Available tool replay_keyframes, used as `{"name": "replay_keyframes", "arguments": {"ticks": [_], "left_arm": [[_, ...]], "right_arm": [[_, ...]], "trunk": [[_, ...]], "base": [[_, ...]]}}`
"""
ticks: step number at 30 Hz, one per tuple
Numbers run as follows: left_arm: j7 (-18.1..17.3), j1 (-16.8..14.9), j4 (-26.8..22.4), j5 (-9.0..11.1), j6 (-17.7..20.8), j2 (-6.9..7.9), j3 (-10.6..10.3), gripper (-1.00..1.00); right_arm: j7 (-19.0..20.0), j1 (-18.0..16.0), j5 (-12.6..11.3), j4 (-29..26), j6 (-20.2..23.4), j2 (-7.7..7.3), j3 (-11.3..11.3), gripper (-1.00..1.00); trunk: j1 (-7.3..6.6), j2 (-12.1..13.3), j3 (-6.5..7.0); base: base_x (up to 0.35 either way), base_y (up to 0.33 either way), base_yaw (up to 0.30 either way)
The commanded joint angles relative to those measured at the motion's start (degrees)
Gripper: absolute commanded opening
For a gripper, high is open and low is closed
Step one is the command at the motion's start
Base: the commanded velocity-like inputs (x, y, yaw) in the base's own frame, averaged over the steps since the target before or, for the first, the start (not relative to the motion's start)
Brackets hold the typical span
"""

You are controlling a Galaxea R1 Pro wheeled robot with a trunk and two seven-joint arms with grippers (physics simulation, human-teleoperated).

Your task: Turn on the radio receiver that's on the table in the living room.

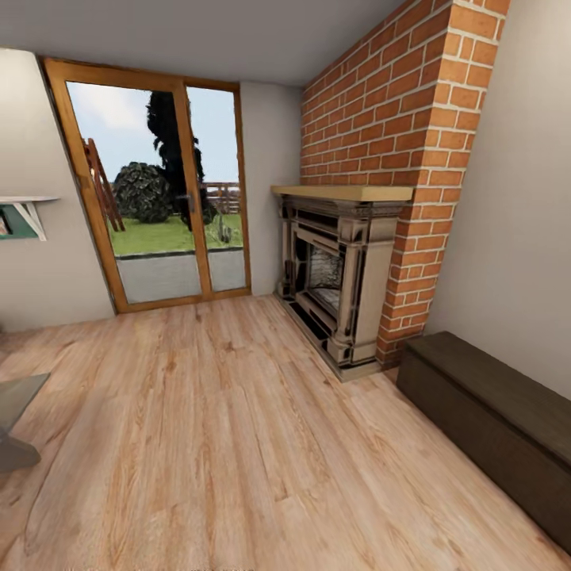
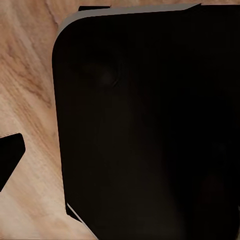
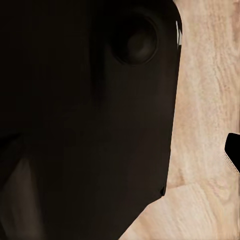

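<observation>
The head view looks across a room with a pale wooden plank floor. At about eleven o'clock stands a glass door in an orange wooden frame, with lawn, a dark tree and a round bush behind the panes. At about one o'clock a red brick chimney rises to the ceiling, and below it sits a beige ornate fireplace under a light wooden mantel. At about four o'clock a long, low, dark brown bench runs along the plain wall. At nine o'clock a small white bracket shelf hangs on the wall, and at about eight o'clock a grey corner of some furniture cuts into the edge; what it is cannot be told. The left wrist view shows a large dark rounded robot body panel over the wooden floor. The right wrist view shows a similar dark panel above the same flooring. Whether either end effector is open or closed cannot be told, nor whether it has hold of anything.
</observation>
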Motion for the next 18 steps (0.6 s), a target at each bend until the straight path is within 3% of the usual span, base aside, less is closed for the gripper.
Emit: {"name": "replay_keyframes", "arguments": {"ticks": [1,18], "left_arm": [[0.0,0.0,0.0,0.0,0.0,0.0,0.0,1.0],[0.0,0.0,-0.04,0.0,0.0,-0.03,0.0,1.0]], "right_arm": [[0.0,0.0,0.0,0.0,0.0,0.0,0.0,1.0],[0.0,0.0,0.0,0.0,0.0,0.0,0.0,1.0]], "trunk": [[0.0,0.0,0.0],[0.0,0.0,0.0]], "base": [[0.0,0.0,0.269],[0.0,0.0,0.269]]}}
